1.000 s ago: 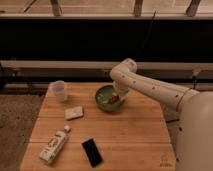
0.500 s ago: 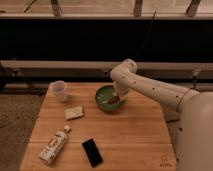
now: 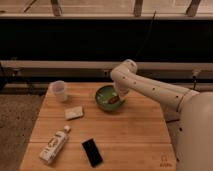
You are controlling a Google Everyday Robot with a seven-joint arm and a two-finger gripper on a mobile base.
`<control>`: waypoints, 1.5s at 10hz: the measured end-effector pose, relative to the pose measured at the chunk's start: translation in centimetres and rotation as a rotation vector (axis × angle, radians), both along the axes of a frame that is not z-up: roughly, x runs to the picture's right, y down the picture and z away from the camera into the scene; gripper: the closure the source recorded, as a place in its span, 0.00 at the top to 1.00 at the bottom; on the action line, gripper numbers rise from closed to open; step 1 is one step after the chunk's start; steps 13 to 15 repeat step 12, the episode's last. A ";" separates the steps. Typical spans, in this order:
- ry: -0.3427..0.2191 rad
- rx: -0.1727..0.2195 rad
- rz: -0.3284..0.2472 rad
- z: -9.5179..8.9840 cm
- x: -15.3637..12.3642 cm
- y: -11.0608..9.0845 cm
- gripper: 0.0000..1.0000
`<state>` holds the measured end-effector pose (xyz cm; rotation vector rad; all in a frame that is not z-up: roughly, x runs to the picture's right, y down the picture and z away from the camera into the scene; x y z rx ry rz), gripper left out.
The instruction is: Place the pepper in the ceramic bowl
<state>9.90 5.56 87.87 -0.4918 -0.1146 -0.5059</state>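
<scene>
Gripper (image 3: pixel 119 98) sits down at the right inner edge of the round green glazed ceramic bowl (image 3: pixel 106 97), white arm (image 3: pixel 150 88) reaching in from the right. Small dark red-brown pepper (image 3: pixel 113 100) is right at the fingertips, inside the bowl near its right wall. The fingers are apart, not clamped on it; cannot tell whether the pepper is resting on the bowl floor.

Well left of the gripper: small translucent white cup (image 3: pixel 59 90), upright, contents not visible. Below-left of the gripper: a pale flat rectangular block (image 3: pixel 74 112) lying on the wooden table (image 3: pixel 130 135). Further down-left: a white plastic bottle (image 3: pixel 54 145) on its side, and beside it a flat black rectangular phone (image 3: pixel 92 152).

Versus half a second ago: no visible change. Arm pose, gripper position at the bowl and the red-brown spot in the bowl all match; the loose items on the table sit where they were.
</scene>
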 end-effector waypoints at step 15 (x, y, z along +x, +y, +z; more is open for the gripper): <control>-0.053 -0.004 -0.011 0.4 -1.1 -0.9 0.80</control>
